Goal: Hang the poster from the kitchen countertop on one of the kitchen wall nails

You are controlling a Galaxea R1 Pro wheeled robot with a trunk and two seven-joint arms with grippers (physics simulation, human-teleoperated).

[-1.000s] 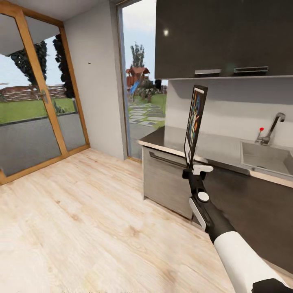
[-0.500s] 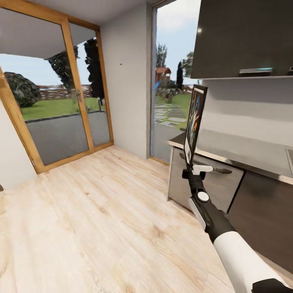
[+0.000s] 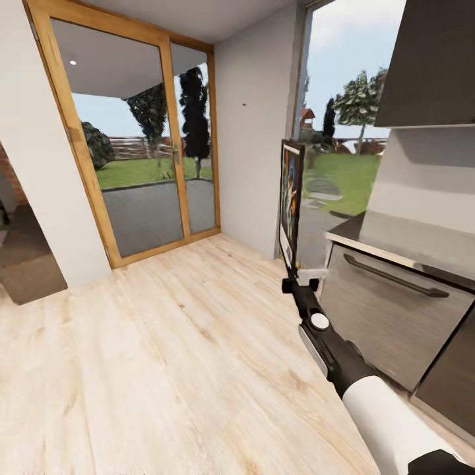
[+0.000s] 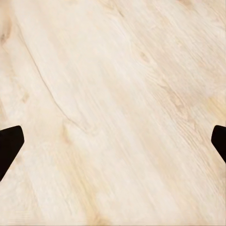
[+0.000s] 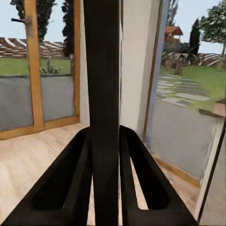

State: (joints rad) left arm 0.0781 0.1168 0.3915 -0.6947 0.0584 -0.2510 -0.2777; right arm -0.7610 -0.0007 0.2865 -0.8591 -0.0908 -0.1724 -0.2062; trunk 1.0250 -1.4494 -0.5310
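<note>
The right hand point(image 3: 298, 276) is clamped on the bottom edge of the poster point(image 3: 291, 198), held upright left of the surface point(image 3: 349, 232); stiff, light and top-heavy, it likely needs that firm edge grip.

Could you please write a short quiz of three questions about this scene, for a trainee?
1. True or false: the poster stands upright in the right gripper.
2. The left gripper faces: A) wooden floor B) sink C) wall.
3. Fill in: the glass door has a ___ frame.

Key: 1 true; 2 A; 3 wooden.
</note>
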